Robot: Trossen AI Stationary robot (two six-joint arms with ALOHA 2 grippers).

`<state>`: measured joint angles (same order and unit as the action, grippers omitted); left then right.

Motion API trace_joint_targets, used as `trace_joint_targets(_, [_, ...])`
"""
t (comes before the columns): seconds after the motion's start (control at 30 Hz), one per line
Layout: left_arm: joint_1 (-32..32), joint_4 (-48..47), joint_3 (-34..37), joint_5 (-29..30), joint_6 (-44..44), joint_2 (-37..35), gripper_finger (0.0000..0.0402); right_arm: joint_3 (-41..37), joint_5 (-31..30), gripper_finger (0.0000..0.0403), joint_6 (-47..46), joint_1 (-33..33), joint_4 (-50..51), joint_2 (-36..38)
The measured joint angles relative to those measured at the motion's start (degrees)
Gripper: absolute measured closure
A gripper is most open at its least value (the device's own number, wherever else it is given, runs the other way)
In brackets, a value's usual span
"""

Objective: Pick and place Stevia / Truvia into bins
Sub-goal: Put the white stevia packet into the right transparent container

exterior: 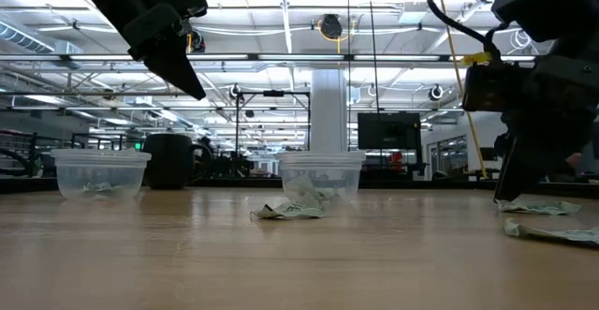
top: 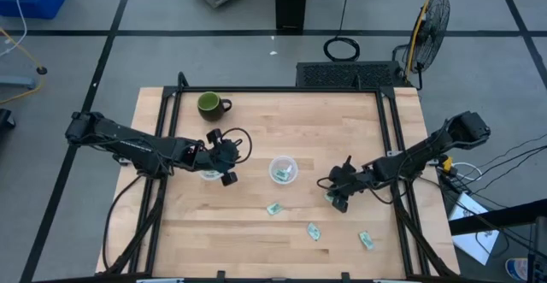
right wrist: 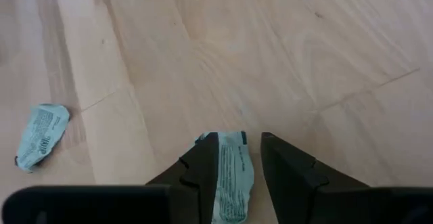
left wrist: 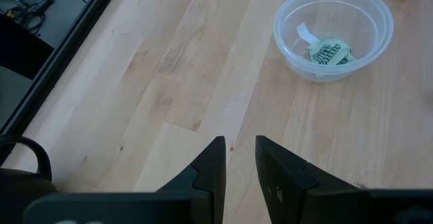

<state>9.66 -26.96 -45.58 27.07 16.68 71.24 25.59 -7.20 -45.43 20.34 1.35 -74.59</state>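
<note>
The right tool point(right wrist: 238, 163) sits low on the surface point(right wrist: 270, 48), fingers parted astride a Stevia packet point(right wrist: 232, 176), not yet pinching; closing off-centre could skid the flat paper away; the left tool point(left wrist: 239, 166), slightly open and empty, hovers beside its bin point(top: 210, 173).

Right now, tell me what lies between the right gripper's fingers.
In the right wrist view, a pale green packet lies on the table between the right gripper's open fingers, not yet clamped. Another packet lies off to the side.
</note>
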Motion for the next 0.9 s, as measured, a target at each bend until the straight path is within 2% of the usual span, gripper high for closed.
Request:
trace_joint_targets(0.3, [0.0, 0.1, 0.0, 0.0, 0.0, 0.0, 0.0314, -3.0, 0.6, 0.0305, -0.4, 0.0, -1.5, 0.2])
trace_joint_targets(0.4, [0.0, 0.1, 0.0, 0.0, 0.0, 0.0, 0.0314, -4.5, 0.6, 0.0315, 0.0, 0.0, -5.4, 0.2])
trace_joint_targets(0.7, [0.0, 0.2, 0.0, 0.0, 0.1, 0.0, 0.0314, -8.7, 1.1, 0.0397, 0.7, 0.0, -15.4, 0.0])
trace_joint_targets(0.8, [0.0, 0.2, 0.0, 0.0, 0.0, 0.0, 0.0314, -9.2, 1.5, 0.0396, 3.7, 0.0, -18.0, -0.1])
trace_joint_targets(0.9, [0.0, 0.2, 0.0, 0.0, 0.1, 0.0, 0.0314, -9.3, 2.3, 0.0401, 10.5, 0.1, -22.7, -0.2])
